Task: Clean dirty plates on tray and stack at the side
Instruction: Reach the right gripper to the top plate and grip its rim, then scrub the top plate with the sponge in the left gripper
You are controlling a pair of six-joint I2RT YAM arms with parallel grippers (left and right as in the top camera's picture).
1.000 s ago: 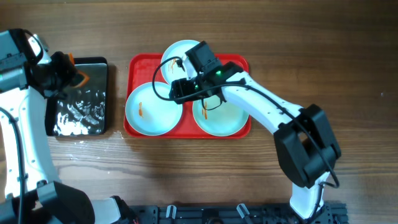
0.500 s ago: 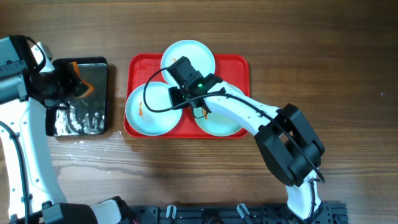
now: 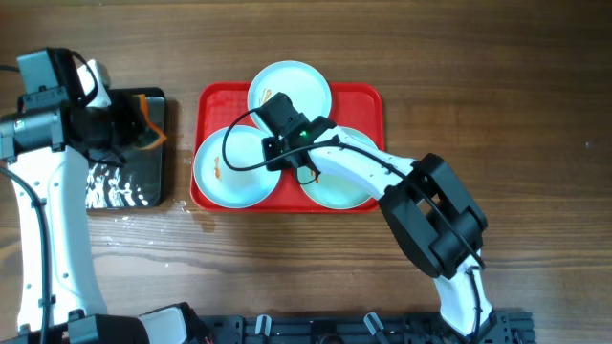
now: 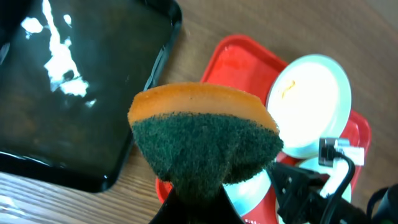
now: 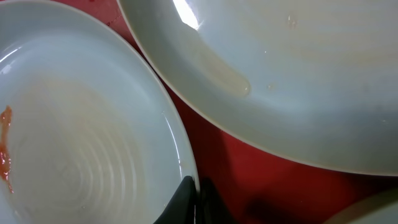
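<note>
The red tray (image 3: 212,105) holds three pale plates: one at the back (image 3: 290,84), one front left (image 3: 229,180) with an orange smear, one front right (image 3: 335,193) partly under my right arm. My right gripper (image 3: 277,153) is shut on the right rim of the front-left plate (image 5: 74,137), one jaw inside the rim and one outside (image 5: 196,199); red tray floor (image 5: 249,168) shows beside it. My left gripper (image 3: 134,129) is shut on an orange and green sponge (image 4: 205,137), held above the right edge of the black tray (image 4: 68,93).
The glossy black tray (image 3: 120,177), wet with water, lies left of the red tray. Bare wooden table (image 3: 497,86) extends to the right and behind. A black rail (image 3: 363,330) runs along the front edge.
My right gripper came down and shut on the front-left plate's rim. My left arm carried the sponge a little toward the red tray.
</note>
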